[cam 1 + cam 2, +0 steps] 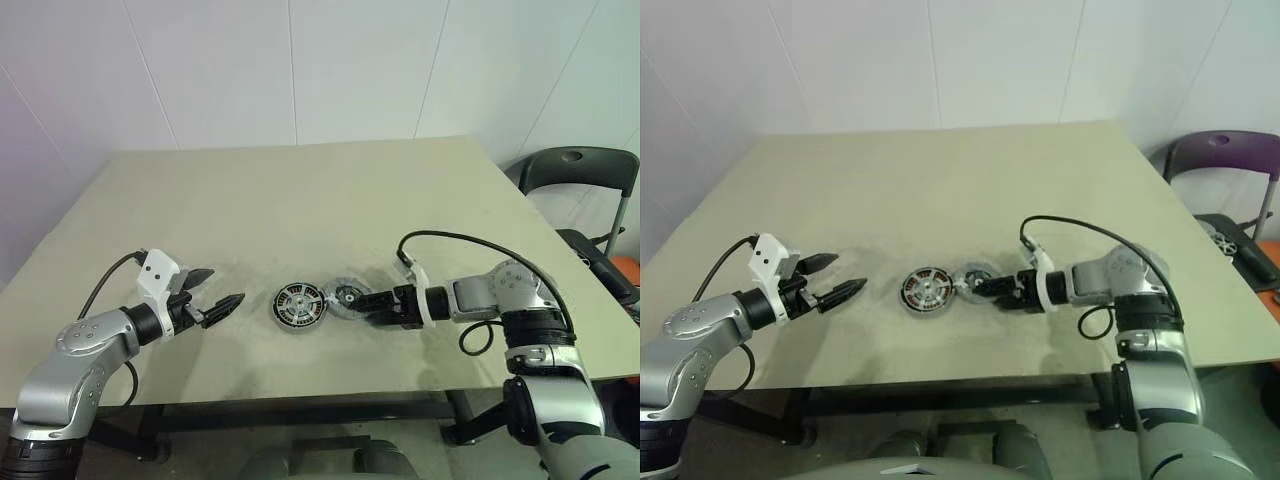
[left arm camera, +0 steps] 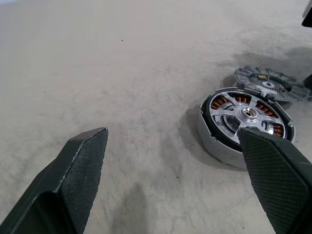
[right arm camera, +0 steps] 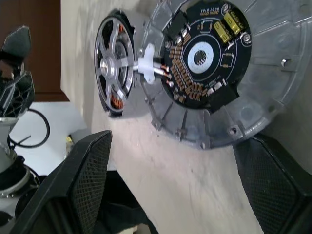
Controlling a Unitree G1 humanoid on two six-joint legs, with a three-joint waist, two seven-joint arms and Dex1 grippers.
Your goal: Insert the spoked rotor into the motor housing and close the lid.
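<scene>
The motor housing [image 1: 298,305] lies on the table's front middle. The spoked rotor [image 2: 247,113] sits inside it, silver spokes up, with copper windings showing through the gaps. Right beside it lies the lid [image 1: 343,296], a grey notched cap with a dark circuit board [image 3: 204,53] facing up; short wires with a white plug [image 3: 146,66] link it to the housing. My right gripper [image 1: 360,300] is open, its fingers [image 3: 90,165] straddling the lid's near edge. My left gripper [image 1: 218,297] is open a hand's width to the left of the housing, holding nothing.
The beige table [image 1: 300,190] stretches far behind the parts. A dark chair [image 1: 580,170] stands off the table's right side. The table's front edge runs just below both arms.
</scene>
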